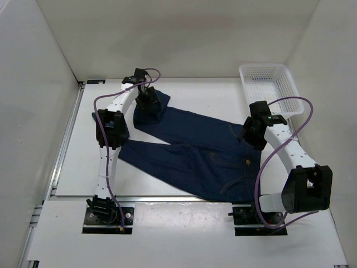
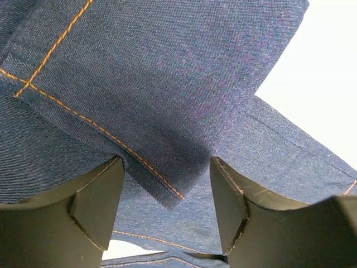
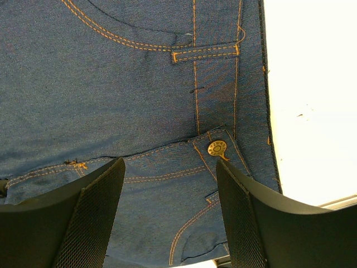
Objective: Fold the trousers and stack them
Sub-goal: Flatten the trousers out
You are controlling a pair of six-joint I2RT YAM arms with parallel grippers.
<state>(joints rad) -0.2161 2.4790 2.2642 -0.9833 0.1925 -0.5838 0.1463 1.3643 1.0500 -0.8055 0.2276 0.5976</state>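
Flat on the tabletop [image 1: 212, 92]: trousers [image 1: 189, 151], waist to the right, legs to the left, far leg end folded back. Over that fold, left gripper [image 1: 148, 101], open, hem corner between its fingers [image 2: 95, 206]. Above the waist button [image 3: 217, 148], right gripper [image 1: 249, 133], open too. Basket [image 1: 268, 84] at far right.

My left gripper [image 2: 165, 167] has its fingers [image 2: 92, 206] spread apart. Between them lies a folded hem corner of the trousers [image 2: 167, 84], with orange stitching along its edge. It may just brush one fingertip. Up and right of that corner, bare white table [image 2: 321, 72] shows.
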